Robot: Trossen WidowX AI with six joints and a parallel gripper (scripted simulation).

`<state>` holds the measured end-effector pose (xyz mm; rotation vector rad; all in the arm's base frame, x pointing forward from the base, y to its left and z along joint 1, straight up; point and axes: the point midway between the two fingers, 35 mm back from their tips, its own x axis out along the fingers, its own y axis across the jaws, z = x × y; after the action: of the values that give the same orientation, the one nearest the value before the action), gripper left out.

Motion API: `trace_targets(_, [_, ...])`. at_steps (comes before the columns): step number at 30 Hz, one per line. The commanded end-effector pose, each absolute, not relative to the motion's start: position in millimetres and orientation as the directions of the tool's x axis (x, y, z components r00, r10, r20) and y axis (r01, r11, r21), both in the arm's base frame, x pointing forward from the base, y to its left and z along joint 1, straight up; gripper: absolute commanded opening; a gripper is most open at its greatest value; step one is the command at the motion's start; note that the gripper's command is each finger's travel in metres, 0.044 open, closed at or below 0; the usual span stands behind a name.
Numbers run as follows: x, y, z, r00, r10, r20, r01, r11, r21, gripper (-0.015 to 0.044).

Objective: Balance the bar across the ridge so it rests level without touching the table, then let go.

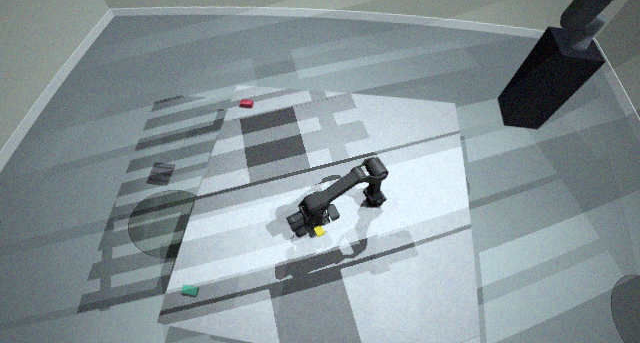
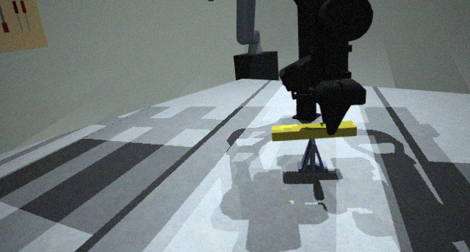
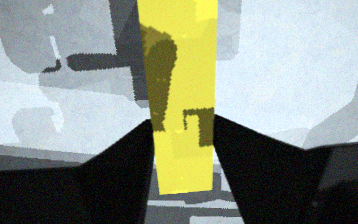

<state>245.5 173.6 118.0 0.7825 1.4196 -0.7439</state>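
Note:
The yellow bar (image 1: 319,231) (image 2: 290,134) (image 3: 192,85) lies nearly level in the exterior view, its left end slightly lower there. My gripper (image 2: 330,128) (image 3: 181,123) is shut on the bar, off its middle, toward its right end in the exterior view. The dark bluish ridge (image 2: 312,158) stands on the table under about the middle of the bar. Its peak meets the bar's underside in that view; whether they touch or a thin gap is left, I cannot tell. The bar is clear of the table. The ridge is hidden in the wrist view.
A red block (image 1: 246,103) lies near the table's far left corner in the top view, and a green block (image 1: 190,290) near its lower left corner. A black pedestal (image 1: 545,83) (image 2: 257,65) with another arm stands beyond the table. Striped shadows cross the table.

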Motion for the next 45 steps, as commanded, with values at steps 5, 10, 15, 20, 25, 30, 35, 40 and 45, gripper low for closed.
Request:
trace_targets(5, [245.8,173.7,116.9,0.022,0.015,-1.0,0.833,0.553,0.027,0.0])
trace_targets(10, [245.8,173.7,116.5,0.022,0.015,-1.0,0.833,0.553,0.027,0.0])
trace_targets(15, [245.8,173.7,116.1,0.022,0.015,-1.0,0.833,0.553,0.027,0.0])
trace_targets(20, [245.8,173.7,115.7,0.022,0.015,-1.0,0.833,0.553,0.027,0.0])
trace_targets(25, [245.9,173.7,115.2,0.022,0.015,-1.0,0.833,0.553,0.027,0.0])
trace_targets(30, [245.8,173.7,114.9,0.022,0.015,-1.0,0.833,0.553,0.027,0.0])
trace_targets(35, [245.9,173.7,114.4,0.022,0.015,-1.0,0.833,0.553,0.027,0.0])
trace_targets(40, [245.9,173.7,114.0,0.022,0.015,-1.0,0.833,0.553,0.027,0.0])
trace_targets(45, [245.9,173.7,113.5,0.022,0.015,-1.0,0.833,0.553,0.027,0.0])
